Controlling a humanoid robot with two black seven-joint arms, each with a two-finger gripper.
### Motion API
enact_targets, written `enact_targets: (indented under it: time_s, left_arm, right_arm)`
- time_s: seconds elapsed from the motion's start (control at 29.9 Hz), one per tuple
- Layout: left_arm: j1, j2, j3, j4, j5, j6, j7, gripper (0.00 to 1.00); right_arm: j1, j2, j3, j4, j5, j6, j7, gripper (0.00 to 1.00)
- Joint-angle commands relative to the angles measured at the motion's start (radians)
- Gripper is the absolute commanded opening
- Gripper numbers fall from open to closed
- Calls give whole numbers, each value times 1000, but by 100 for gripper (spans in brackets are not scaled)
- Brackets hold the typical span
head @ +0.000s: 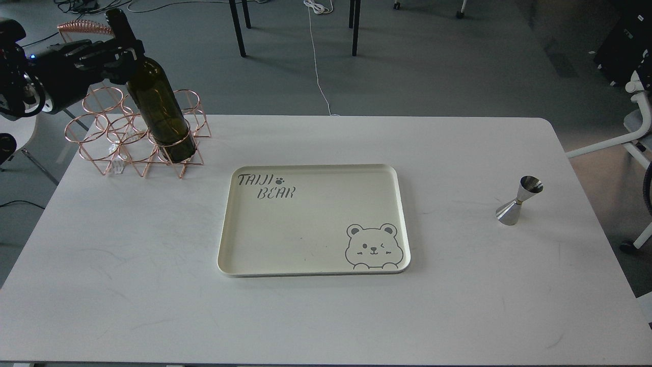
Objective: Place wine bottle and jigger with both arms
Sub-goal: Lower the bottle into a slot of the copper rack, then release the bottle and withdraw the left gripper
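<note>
Broadly, a white rectangular table (pixel 127 285) with rounded corners fills most of the head view, set on a grey floor. At its middle lies a cream rectangular tray (pixel 316 224) with a raised rim, printed with "TAIJI BEAR" at its far left corner and a winking bear at its near right corner; nothing rests in it. On the table's far left corner stands a copper-coloured wire rack (pixel 102 137) made of open rings on triangular feet. A tall dark olive-green glass wine bottle (pixel 160 114) with no label leans through the rack's front right ring, its base low at the near side and its narrow neck tilted up and away to the left. One black jointed robot arm, the left arm (pixel 35 81), comes in from the left edge, and its left gripper (pixel 121 51) is clamped around the bottle at the shoulder, just below the neck. Well apart, near the table's right edge, a small shiny steel hourglass-shaped jigger (pixel 518 201) stands upright on its wider cone, right of the tray. No part of the right arm shows.
</note>
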Motion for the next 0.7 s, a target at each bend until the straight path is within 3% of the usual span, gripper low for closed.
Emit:
enact_targets:
  time_s: [0.0,0.27,0.57,0.67]
  left_arm:
    - [3,-2,0,1,-2,0,0,17]
    - [5,-2,0,1,-2,1,0,24]
    - [5,-3,0,1,-5,1,1,51]
    - [5,-11,0,1,-5,3,1,53]
  right_arm:
    - [0,0,0,0,0,0,0,97]
    - [-2,0,0,0,0,0,0,97]
    - [-2,0,0,0,0,0,0,97]
    - [-2,0,0,0,0,0,0,97]
